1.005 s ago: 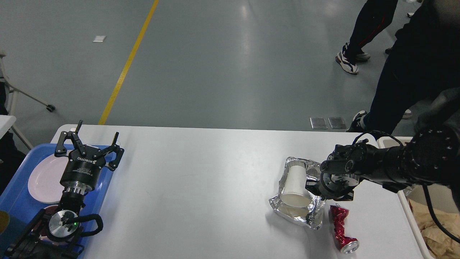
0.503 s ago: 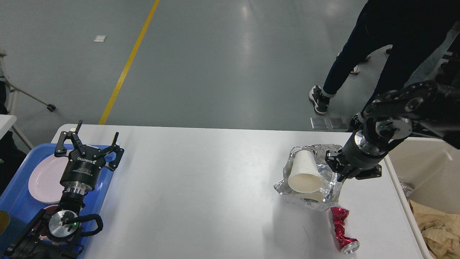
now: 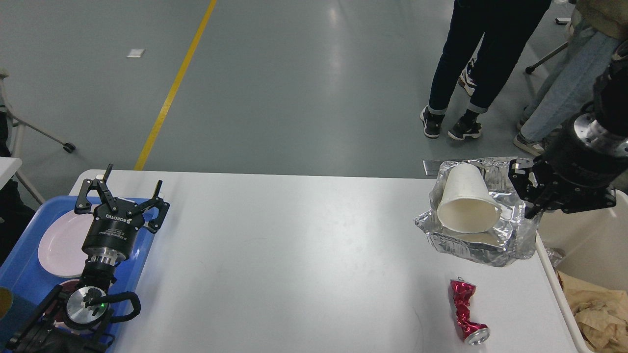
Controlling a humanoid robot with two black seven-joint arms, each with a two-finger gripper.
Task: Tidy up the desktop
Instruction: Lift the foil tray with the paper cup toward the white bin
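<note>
The worktop (image 3: 294, 255) spreads below both my pincers, its long axis running left to right, far edge toward the grey floor. My right pincer (image 3: 527, 196) is clamped on the right rim of a crumpled foil tray (image 3: 510, 230), held above the worktop's right end. In the tray, left of that pincer, a white paper cup (image 3: 466, 201) lies tilted, mouth toward me. Below it a crushed red can (image 3: 463, 316) lies near the worktop's right edge, beside the beige bin (image 3: 588, 240). My left pincer (image 3: 128, 192) hangs spread apart over the blue tray (image 3: 24, 274) and pink plate (image 3: 61, 245). Bare worktop stretches wide between my pincers.
</note>
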